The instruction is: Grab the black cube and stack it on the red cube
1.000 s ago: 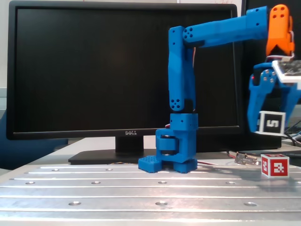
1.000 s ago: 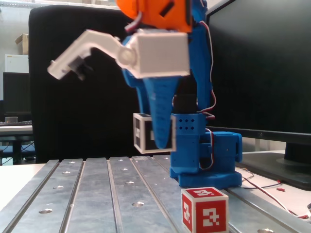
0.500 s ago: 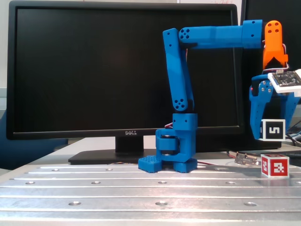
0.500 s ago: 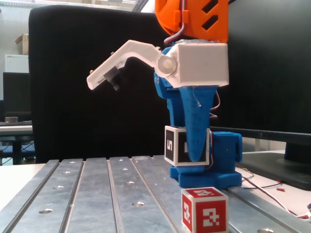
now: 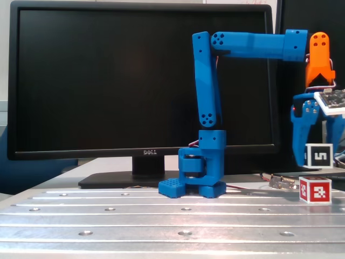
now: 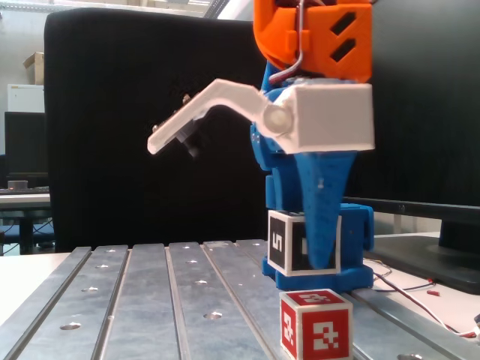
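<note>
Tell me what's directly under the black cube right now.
The black cube, held in the gripper, hangs above the red cube with a gap between them. Its underside isn't visible.

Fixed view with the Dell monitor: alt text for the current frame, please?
A blue arm's end effector holds the black cube just above the red cube at the right edge of a metal table. A dark Dell monitor fills the background.
</note>
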Robot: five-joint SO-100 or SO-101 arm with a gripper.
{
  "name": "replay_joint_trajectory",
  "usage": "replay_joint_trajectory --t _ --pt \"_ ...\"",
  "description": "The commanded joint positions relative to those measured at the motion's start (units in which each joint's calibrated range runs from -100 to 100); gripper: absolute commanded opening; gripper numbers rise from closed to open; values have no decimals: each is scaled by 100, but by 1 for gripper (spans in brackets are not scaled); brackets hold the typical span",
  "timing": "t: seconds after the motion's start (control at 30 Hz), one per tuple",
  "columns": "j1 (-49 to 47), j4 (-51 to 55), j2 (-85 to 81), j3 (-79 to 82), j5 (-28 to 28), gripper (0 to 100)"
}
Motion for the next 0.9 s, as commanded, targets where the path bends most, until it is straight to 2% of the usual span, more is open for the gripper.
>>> replay_joint_trajectory --t 0.0,0.87 --pt "4 -127 -16 -43 -31 19" --pt "-151 -272 -100 355 -241 19"
